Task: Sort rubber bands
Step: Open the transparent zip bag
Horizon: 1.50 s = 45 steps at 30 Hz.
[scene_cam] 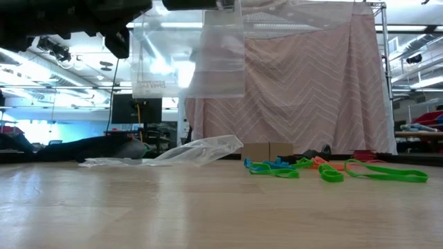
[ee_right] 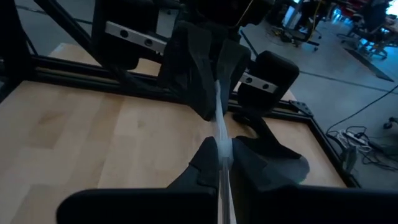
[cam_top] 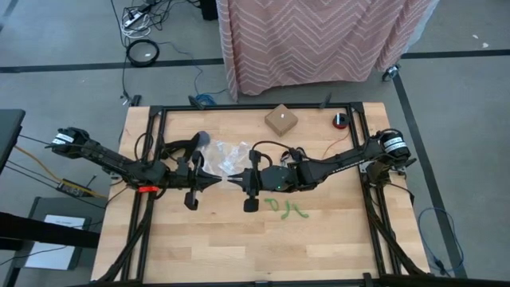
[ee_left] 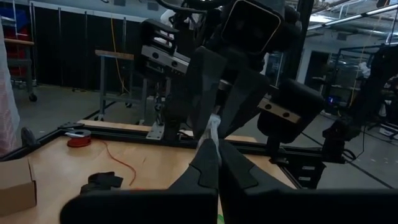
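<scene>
From above, your left claw (cam_top: 209, 182) and right claw (cam_top: 239, 180) meet mid-table, both pinched shut on one clear plastic zip bag (scene_cam: 188, 59) — no band bagged yet, by my judgement. At table level, thin loose rubber bands (scene_cam: 332, 169) lie on the wooden table (scene_cam: 208, 207): about three green, one blue, one orange — beside a second, crumpled bag (scene_cam: 187, 152).

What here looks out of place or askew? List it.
Little. The rubber bands lie spread out loose on the table; an empty zip bag lies crumpled. Both the left gripper and right gripper pinch a lifted clear bag.
</scene>
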Motion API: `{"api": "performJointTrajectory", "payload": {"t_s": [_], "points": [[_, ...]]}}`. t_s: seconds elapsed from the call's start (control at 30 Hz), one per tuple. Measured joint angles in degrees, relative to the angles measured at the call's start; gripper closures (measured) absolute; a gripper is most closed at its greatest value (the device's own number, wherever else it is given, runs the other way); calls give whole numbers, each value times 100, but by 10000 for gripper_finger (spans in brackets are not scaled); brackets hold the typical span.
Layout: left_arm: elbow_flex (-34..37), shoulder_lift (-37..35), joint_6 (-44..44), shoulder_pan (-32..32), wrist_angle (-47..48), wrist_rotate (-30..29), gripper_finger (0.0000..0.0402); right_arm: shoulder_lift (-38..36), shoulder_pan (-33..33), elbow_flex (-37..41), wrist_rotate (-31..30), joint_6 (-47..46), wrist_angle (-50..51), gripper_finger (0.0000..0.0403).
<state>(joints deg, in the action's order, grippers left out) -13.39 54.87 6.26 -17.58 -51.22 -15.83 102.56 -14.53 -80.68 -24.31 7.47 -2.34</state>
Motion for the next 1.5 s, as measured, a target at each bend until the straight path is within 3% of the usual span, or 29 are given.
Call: {"api": "performJointTrajectory", "payload": {"t_s": [0.9,1.5], "points": [[4,-9,0,-2,153,2,401,-132,-493,-4,-1067,-650,1357,396],[7,-20,0,-2,119,-2,401,-326,-603,4,-1215,-1158,2150,396]]}}
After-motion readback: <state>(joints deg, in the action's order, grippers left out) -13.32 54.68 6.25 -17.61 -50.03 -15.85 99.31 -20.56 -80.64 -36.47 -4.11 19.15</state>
